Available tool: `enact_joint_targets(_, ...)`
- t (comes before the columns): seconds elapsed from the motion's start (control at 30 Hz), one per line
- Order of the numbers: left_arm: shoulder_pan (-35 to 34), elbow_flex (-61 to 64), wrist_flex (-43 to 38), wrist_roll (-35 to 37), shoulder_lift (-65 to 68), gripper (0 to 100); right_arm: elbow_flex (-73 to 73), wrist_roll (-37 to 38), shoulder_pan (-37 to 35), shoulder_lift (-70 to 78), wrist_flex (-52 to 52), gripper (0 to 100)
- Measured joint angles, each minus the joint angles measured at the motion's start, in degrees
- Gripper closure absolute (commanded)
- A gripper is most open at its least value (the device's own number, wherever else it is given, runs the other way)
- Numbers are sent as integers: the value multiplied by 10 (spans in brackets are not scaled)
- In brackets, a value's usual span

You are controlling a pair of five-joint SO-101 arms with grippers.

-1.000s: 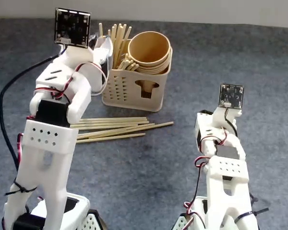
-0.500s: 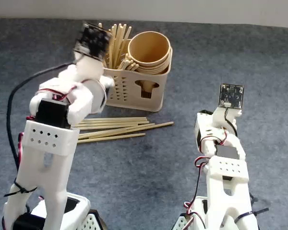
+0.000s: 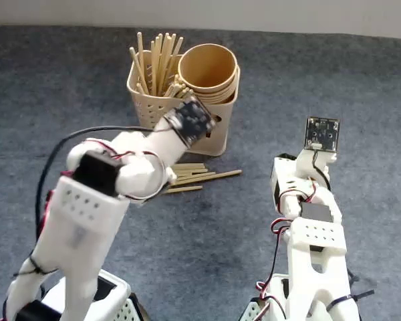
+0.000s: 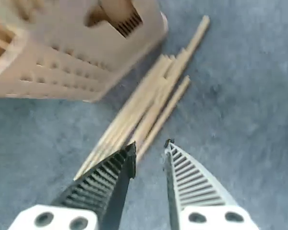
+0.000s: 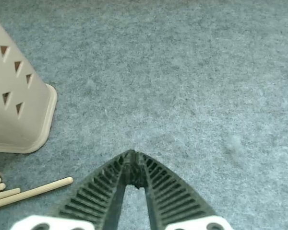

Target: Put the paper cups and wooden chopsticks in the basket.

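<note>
Grey felt-like worktop (image 3: 361, 100), high view: beige perforated plastic basket (image 3: 147, 105) holds stacked tan paper cups (image 3: 208, 67) + upright pale wooden chopsticks (image 3: 157, 57); loose chopsticks (image 3: 210, 176) lie just in front. L wrist: left end effector (image 4: 150, 146) narrowly parted, empty, above loose chopsticks. R wrist: right end effector (image 5: 133, 158) closed, empty.

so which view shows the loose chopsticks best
The left wrist view: the loose chopsticks lie nearly full length beside the basket. In the high view the left arm hides most of them; the right wrist view catches just a few tips.
</note>
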Motion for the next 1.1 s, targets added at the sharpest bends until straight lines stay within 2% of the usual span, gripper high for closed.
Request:
enact_joint_targets(0.2,-22,75,-29,-101,88,850,0,0,1,0,0,988)
enact_joint_targets(0.37,-69,84,-113,-115,177,853,0,0,0,0,0,988)
enact_joint_targets(0.53,-74,84,-147,-153,267,850,0,0,0,0,0,988)
enact_joint_targets(1.1,-76,82,-285,-162,424,861,0,0,0,0,0,988)
